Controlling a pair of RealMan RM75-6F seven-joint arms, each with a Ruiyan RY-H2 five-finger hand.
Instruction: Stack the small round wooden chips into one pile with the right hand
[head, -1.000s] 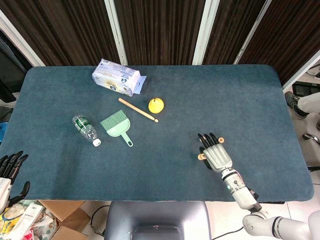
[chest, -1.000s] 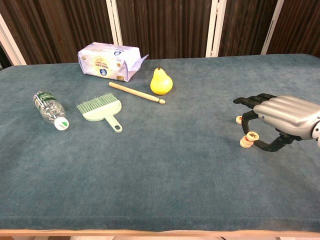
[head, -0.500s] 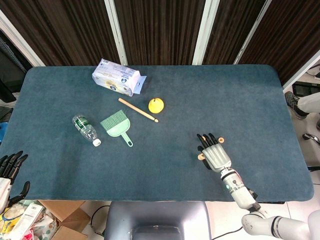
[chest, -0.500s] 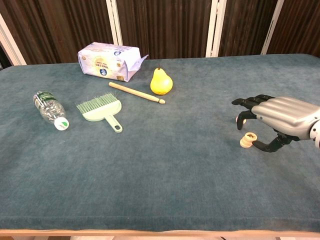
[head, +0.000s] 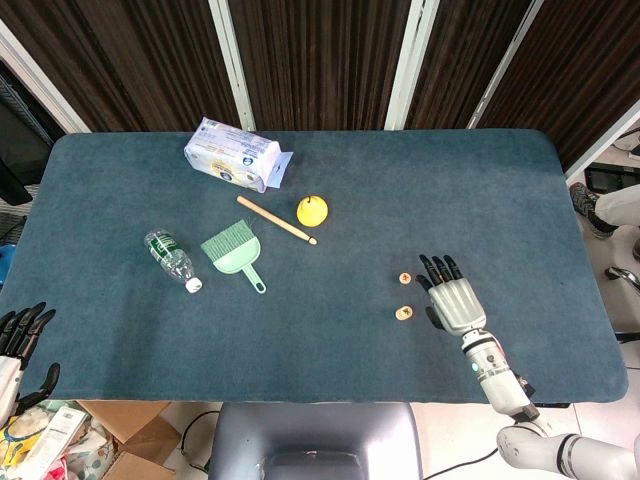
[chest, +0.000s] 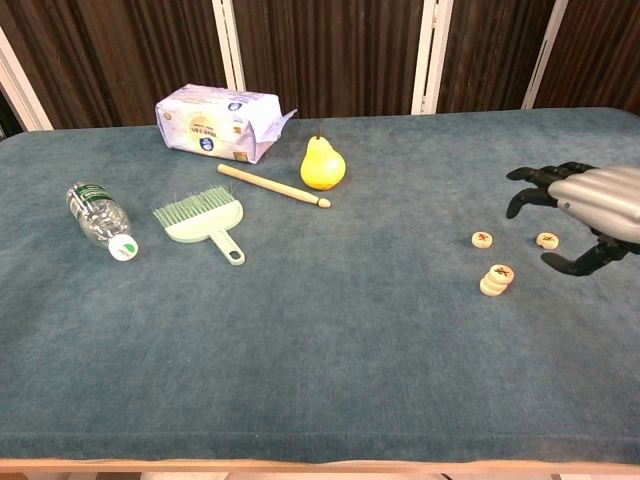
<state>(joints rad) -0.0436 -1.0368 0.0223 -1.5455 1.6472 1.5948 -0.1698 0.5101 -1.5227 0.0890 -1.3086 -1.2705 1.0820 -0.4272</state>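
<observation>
- The right hand (chest: 585, 215) has pulled back toward the robot's right, away from the small pile (chest: 496, 280); a moment ago it hovered right over the chips, now it sits clear of them with fingers spread and nothing in them.
- With the hand out of the way, the chest view shows the pile as a short, leaning stack on the desk (chest: 330, 330), plus two single chips lying flat: one chip (chest: 482, 239) just behind the pile, another chip (chest: 547, 240) close under the hand's fingertips.
- My read: one placement is just finished, and two chips are left to add.
- The left hand (head: 22, 335) hangs open off the desk's near-left corner, idle.
</observation>
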